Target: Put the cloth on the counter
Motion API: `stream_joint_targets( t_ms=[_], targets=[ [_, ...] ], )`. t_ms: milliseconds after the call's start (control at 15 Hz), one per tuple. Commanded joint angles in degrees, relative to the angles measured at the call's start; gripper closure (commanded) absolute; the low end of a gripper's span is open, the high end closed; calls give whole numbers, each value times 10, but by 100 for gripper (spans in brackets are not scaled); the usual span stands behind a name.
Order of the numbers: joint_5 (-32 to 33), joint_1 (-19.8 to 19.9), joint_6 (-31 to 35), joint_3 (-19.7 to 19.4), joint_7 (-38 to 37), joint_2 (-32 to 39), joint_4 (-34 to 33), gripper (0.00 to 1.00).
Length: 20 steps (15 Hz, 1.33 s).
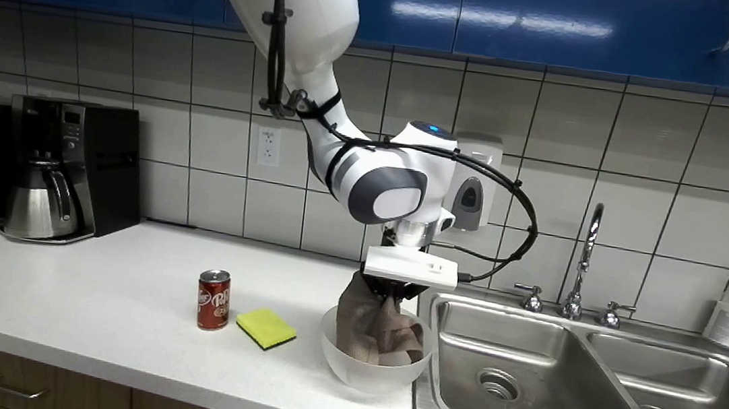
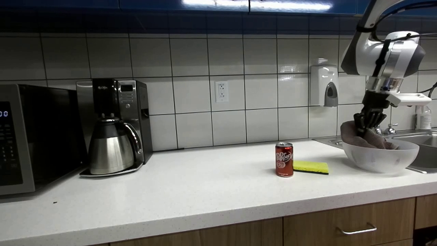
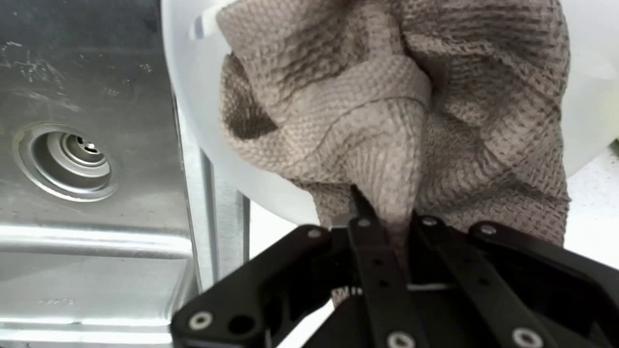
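Observation:
A brown-grey waffle-weave cloth [image 1: 358,326] sits bunched in a translucent white bowl [image 1: 373,378] and rises above its rim; it also shows in an exterior view [image 2: 353,136]. The bowl stands on the white counter [image 1: 111,293] beside the sink. My gripper [image 1: 393,294] points down over the bowl and is shut on the cloth. In the wrist view, a fold of the cloth [image 3: 382,96] runs up between the two black fingers [image 3: 389,215], and much of the cloth spreads over the bowl [image 3: 275,193]. The bowl's bottom is hidden under the cloth.
A yellow sponge [image 1: 266,328] and a red soda can [image 1: 213,300] stand on the counter beside the bowl. The steel double sink [image 1: 524,357] adjoins the bowl on its other side. A coffee maker [image 2: 112,136] and a microwave [image 2: 37,136] stand farther along the counter.

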<state>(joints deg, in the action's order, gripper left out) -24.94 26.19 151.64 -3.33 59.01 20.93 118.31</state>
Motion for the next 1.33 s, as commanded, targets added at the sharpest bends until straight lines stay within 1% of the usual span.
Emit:
stream_joint_targets(
  t_ms=[0,333,533,800,867,1267],
  targets=[
    [-19,8,2,11,21,-57,35,97],
    [-36,-7,4,6,31,-105,50,97],
    [-62,-21,7,6,49,-130,56,97],
    [-136,-48,14,7,104,-144,58,97],
    [-152,-39,17,25,116,-143,57,97],
    [-259,-58,35,60,184,-105,29,97]
  ],
)
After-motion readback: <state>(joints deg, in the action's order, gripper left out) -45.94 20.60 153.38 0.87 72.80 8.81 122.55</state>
